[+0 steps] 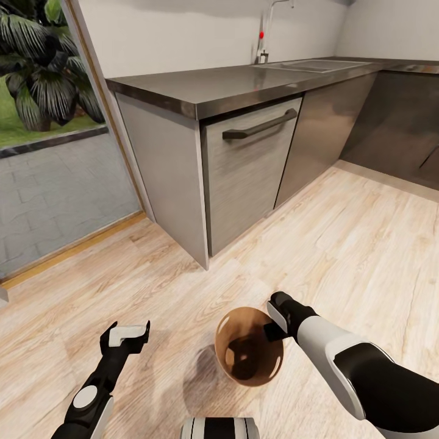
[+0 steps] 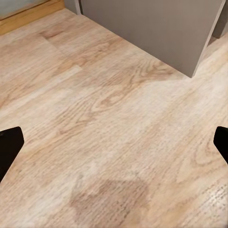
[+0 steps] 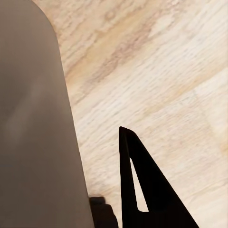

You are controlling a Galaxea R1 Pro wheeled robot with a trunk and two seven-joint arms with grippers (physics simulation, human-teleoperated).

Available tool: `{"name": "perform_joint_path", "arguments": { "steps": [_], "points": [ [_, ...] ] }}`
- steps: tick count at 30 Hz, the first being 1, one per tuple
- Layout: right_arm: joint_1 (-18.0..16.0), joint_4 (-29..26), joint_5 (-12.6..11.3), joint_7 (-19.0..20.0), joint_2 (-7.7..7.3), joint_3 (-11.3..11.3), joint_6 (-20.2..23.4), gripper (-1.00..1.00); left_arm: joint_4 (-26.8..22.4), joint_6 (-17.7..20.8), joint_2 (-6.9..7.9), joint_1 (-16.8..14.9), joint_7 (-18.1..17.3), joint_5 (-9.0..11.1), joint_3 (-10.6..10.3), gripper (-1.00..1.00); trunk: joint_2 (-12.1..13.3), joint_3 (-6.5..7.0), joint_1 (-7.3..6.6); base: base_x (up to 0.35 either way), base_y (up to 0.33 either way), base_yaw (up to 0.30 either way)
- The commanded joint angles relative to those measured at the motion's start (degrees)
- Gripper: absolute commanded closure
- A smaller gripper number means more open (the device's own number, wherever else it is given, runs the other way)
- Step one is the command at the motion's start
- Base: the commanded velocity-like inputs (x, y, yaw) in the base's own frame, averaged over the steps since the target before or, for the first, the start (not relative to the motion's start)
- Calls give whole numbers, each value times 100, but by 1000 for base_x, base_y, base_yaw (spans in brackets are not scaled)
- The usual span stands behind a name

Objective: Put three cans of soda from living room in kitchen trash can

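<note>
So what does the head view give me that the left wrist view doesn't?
Head view alone: the brown trash can on the floor, the right gripper at its rim, the open left gripper, the countertop with the sink and tap. Left wrist view alone: a darker patch on the boards between the spread fingertips. Both share the wood floor and the grey cabinet side.

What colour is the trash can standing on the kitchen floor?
Brown; the trash can has a darker inside. The head view shows it best.
</note>
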Motion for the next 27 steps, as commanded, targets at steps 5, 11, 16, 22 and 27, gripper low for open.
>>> {"name": "perform_joint_path", "arguments": {
  "steps": [5, 11, 16, 22, 27],
  "points": [
    [2, -7, -23, 3, -13, -25, -167, 100, 25, 2, 0, 0, 0, 0, 0, -100, 0, 0, 0, 0, 0, 0],
    [2, -14, -37, 3, -8, -25, -253, 100, 234, -3, -28, -8, 7, 8, -1, -100, 0, 0, 0, 0, 0, 0],
    [3, -19, -44, 3, -7, -33, -271, 100, 290, -4, -34, -9, 9, 3, -4, -100, 0, 0, 0, 0, 0, 0],
    [9, -20, -49, 3, -9, -36, -274, 100, 313, -4, -35, -9, 9, 1, -7, -100, 0, 0, 0, 0, 0, 0],
    [10, -21, -51, 3, -7, -35, -275, 100, 316, -4, -35, -9, 9, 0, -7, -100, 0, 0, 0, 0, 0, 0]
  ]
}}
